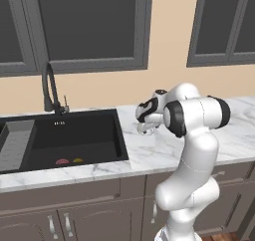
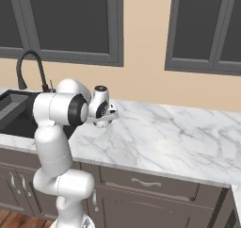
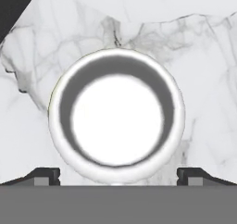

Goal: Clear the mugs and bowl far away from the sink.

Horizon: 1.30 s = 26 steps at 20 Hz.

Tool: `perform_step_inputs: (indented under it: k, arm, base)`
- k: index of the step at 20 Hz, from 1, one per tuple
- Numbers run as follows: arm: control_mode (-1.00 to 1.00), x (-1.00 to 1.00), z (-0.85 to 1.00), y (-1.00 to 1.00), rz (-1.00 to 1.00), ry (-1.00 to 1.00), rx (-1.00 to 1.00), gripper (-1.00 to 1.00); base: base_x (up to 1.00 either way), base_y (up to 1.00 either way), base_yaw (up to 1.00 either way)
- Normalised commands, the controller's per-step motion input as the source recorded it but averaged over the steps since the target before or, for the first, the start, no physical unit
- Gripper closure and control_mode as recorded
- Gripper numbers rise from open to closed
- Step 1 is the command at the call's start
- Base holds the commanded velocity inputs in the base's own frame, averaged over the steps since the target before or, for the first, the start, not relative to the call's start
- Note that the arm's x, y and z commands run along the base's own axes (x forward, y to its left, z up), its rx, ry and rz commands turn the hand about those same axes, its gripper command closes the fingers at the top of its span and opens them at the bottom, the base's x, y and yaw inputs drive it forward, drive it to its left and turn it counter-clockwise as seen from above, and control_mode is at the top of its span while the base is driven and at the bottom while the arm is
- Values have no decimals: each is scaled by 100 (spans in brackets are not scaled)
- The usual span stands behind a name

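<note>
Two-finger gripper (image 3: 118,176) spread wide, hovering straight above a glossy white rounded mug (image 3: 116,115) on marble counter (image 3: 208,79).

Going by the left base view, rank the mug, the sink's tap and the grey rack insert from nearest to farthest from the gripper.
1. The mug, directly under the open gripper, on the marble counter just right of the sink.
2. The tap, at the back of the sink, left of the gripper.
3. The rack insert, at the sink's far left end.
</note>
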Motion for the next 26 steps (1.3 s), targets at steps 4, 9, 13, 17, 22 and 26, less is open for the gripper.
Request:
perform_step_inputs:
  k: [4,9,13,17,22,26]
  arm:
    - [-100,14,-14,7,0,0,0,-100]
    - [-100,2,-11,8,0,0,0,100]
    - [-100,0,-4,0,0,0,0,100]
    - [-100,0,0,0,0,-2,0,100]
    - [-100,-4,1,0,0,-4,0,100]
    - [-100,-13,11,0,0,-1,0,100]
  base:
    - [0,0,0]
    - [0,0,0]
    - [0,0,0]
    - [0,0,0]
    - [0,0,0]
    - [0,0,0]
